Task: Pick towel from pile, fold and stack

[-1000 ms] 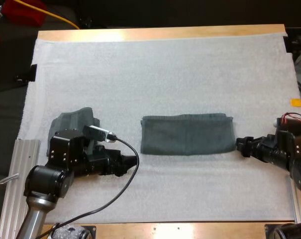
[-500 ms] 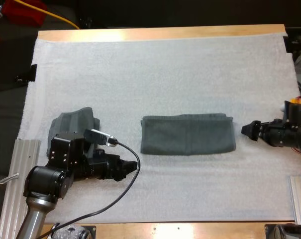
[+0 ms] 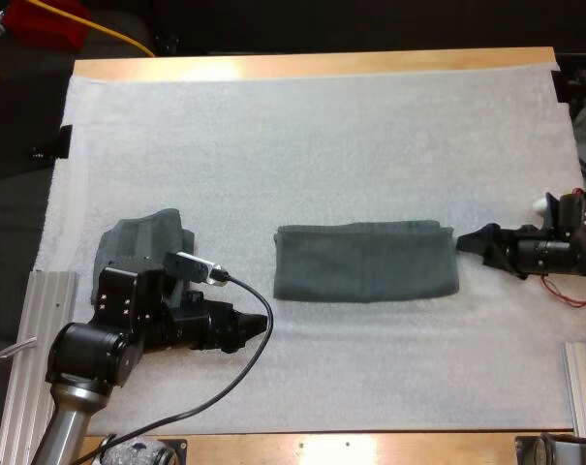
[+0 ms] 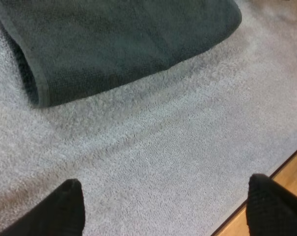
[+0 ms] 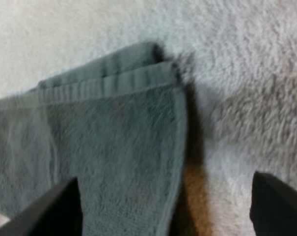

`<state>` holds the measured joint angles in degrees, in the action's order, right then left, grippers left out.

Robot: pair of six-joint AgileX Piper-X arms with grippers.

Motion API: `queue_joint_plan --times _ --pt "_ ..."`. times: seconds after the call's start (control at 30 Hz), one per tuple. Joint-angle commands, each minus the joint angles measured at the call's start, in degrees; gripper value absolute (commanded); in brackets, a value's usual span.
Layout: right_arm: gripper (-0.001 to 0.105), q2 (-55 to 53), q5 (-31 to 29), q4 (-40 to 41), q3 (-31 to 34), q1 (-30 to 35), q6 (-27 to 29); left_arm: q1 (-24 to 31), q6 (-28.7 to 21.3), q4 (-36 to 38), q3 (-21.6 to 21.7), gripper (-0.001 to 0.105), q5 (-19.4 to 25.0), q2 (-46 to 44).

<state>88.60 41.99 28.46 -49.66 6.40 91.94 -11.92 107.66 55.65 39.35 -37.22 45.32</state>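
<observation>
While the left tool [image 3: 259, 327] and right tool [image 3: 464, 242] are released, a dark grey-green folded towel [image 3: 366, 263] lies flat mid-frame, a crumpled towel [image 3: 142, 235] at left, on the white mat [image 3: 322, 136] over the wooden table [image 3: 312, 66]

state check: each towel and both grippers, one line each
folded towel: folded into a long flat rectangle, mid-mat, not gripped.
crumpled towel: bunched up, partly hidden behind the left arm.
left gripper: open, over bare white mat, apart from the folded towel.
right gripper: open, at the folded towel's right end.
</observation>
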Motion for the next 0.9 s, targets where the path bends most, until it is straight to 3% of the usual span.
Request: queue_joint_plan --times 0.0,0.17,0.43,0.7,0.87 --pt "0.069 0.6 2.3 -0.8 -0.4 -0.4 -0.6 0.1 -0.2 0.2 0.3 0.066 0.6 -0.3" --pt "0.069 3.0 2.0 -3.5 -0.4 -3.5 -2.4 0.1 -0.2 0.2 0.3 0.066 0.6 -0.3" --pt "0.069 7.1 -0.2 -9.4 -0.4 -10.2 -11.2 0.1 -0.2 0.2 0.3 0.066 0.6 -0.3" --pt "0.069 9.2 -0.9 -9.4 -0.4 -15.9 -13.0 0.1 -0.2 0.2 0.3 0.066 0.6 -0.3" --pt "0.067 9.2 -1.4 -9.3 -0.4 -15.9 -14.7 0.1 -0.2 0.2 0.3 0.066 0.1 -0.3"
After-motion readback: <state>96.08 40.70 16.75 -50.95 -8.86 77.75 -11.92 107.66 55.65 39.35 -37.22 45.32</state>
